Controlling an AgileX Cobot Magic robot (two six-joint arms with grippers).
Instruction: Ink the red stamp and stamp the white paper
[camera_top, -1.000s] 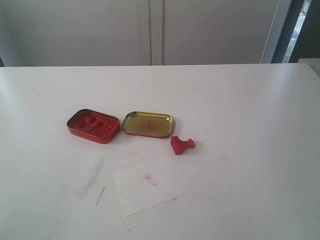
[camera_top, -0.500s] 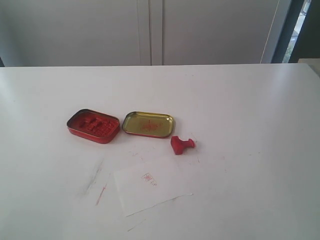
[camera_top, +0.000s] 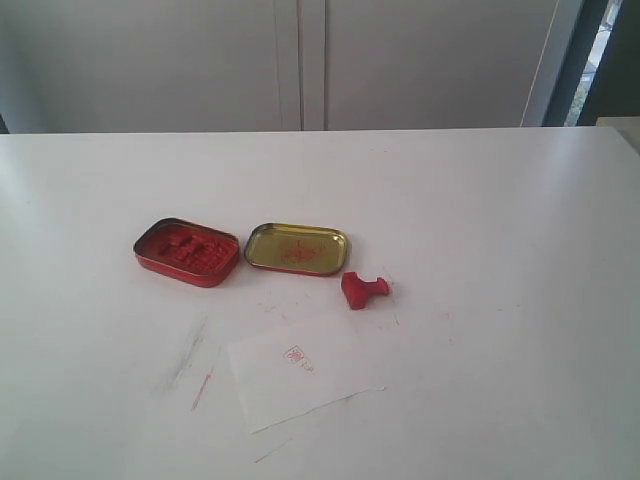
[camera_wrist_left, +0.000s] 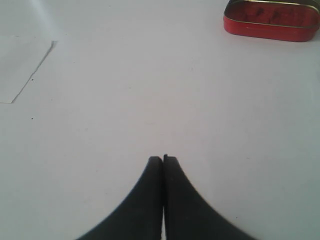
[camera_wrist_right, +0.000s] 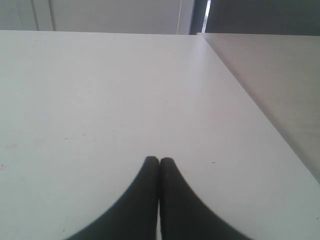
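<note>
The red stamp (camera_top: 362, 289) lies on its side on the white table, just right of the gold-lined tin lid (camera_top: 296, 248). In front of it lies the white paper (camera_top: 300, 370), skewed, with a small red imprint (camera_top: 297, 359) on it. A red-filled ink tin (camera_top: 187, 251) stands open to the left of the lid. Neither arm appears in the exterior view. My left gripper (camera_wrist_left: 162, 159) is shut and empty over bare table, with the ink tin (camera_wrist_left: 272, 20) and a corner of the white paper (camera_wrist_left: 20, 65) ahead. My right gripper (camera_wrist_right: 159, 160) is shut and empty over bare table.
Faint red smears (camera_top: 200, 375) mark the table left of the paper. In the right wrist view the table's edge (camera_wrist_right: 260, 105) runs beside a second grey surface. White cabinet doors (camera_top: 300, 60) stand behind the table.
</note>
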